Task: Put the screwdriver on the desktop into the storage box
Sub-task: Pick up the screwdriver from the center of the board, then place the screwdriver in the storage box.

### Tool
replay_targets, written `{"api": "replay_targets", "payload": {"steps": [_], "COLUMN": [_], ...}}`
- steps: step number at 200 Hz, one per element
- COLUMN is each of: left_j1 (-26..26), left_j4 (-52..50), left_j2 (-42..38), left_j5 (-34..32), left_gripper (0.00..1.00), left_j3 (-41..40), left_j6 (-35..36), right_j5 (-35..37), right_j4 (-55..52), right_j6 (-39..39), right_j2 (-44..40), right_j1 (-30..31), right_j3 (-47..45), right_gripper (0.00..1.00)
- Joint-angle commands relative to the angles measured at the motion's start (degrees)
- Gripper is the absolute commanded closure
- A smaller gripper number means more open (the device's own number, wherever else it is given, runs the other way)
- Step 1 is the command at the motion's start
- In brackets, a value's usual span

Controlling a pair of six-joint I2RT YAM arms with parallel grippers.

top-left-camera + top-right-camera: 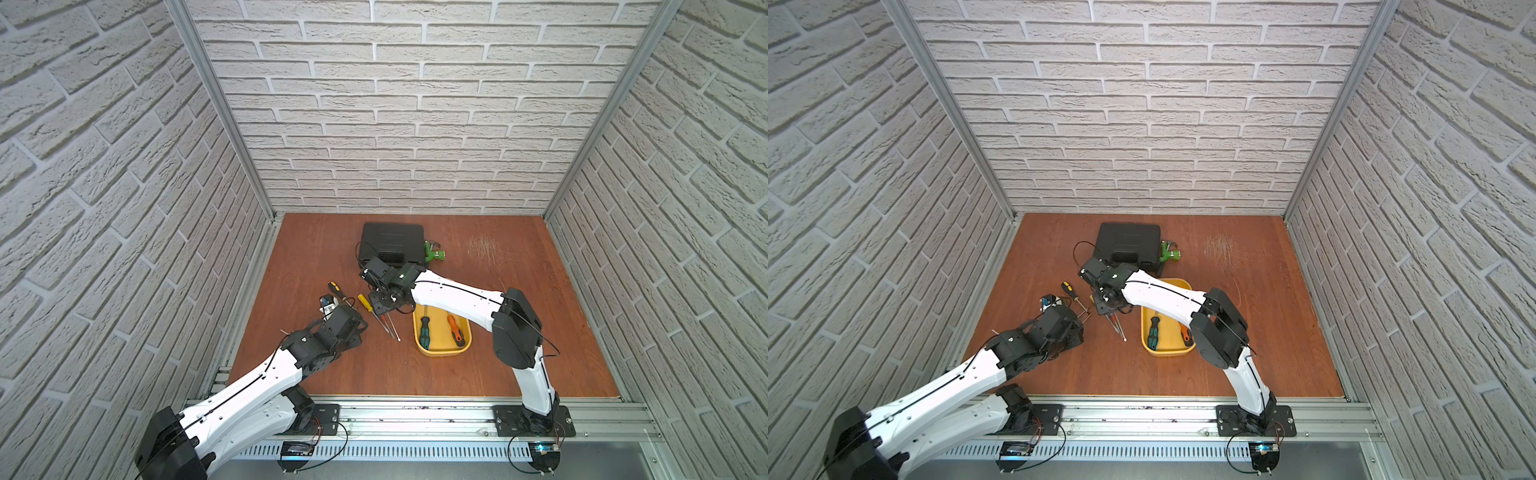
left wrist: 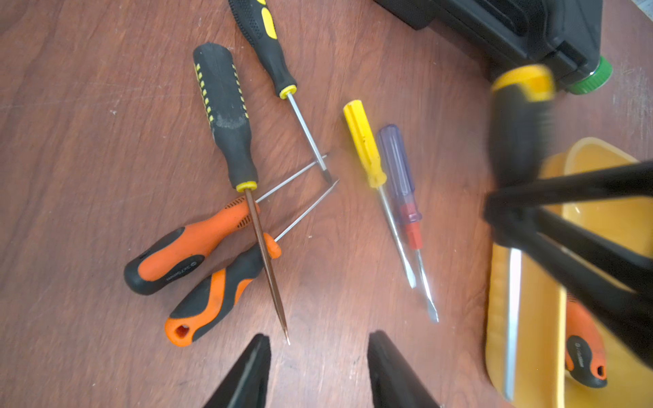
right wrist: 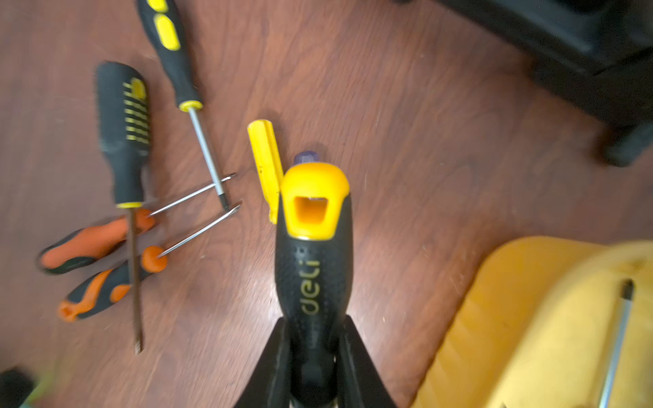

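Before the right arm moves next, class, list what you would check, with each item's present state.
1. Right gripper shut on black-yellow screwdriver: ok.
2. Screwdriver wholly above storage box: not ok, handle hangs over the desktop.
3. Room in the box: ok, two screwdrivers inside, bare floor between.
4. Left gripper out of the way: ok, open, empty.
5. Shaft tip clear of the box wall: cannot tell.

Black case (image 1: 392,243): closed, lying flat, toward the back. Green tool (image 1: 433,252): against the case's right side; ribbed round end. Brick-pattern walls (image 1: 415,124): three sides. Aluminium posts (image 1: 220,104): back corners. Aluminium rail (image 1: 415,415): front edge.
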Motion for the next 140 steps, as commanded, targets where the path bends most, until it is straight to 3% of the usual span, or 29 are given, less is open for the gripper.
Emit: {"api": "replay_targets", "payload": {"steps": [1,37,84,140], "left_j1": [0.31,0.28,-0.09,-3.86], "left_j4": [0.82,0.95,3.64,6.95], "left_j2": [-0.93,-1.57,0.49,5.68], "left_j5": [-0.89,-1.33,-0.89,-1.74], "left_gripper": [0.51,0.50,0.50,0.51], "left_j3": [-1.06,-1.08,-1.01,0.59], "left_j6": [0.39,1.46,2.56,3.20], "right_j5": [0.94,1.42,9.16,9.56], "right_j4": [3.02,9.73,8.84,7.32], "right_j6": [2.29,5.14,8.00,10.82], "right_j2": [-9.21,-23.67,-39.97,-46.05], "right_j1": [0.87,1.00,-0.03,-5.32], "right_j3": [-4.04,-17.13,-31.01,-40.33], "right_gripper": [0.94,0.96,0.96,0.97]}}
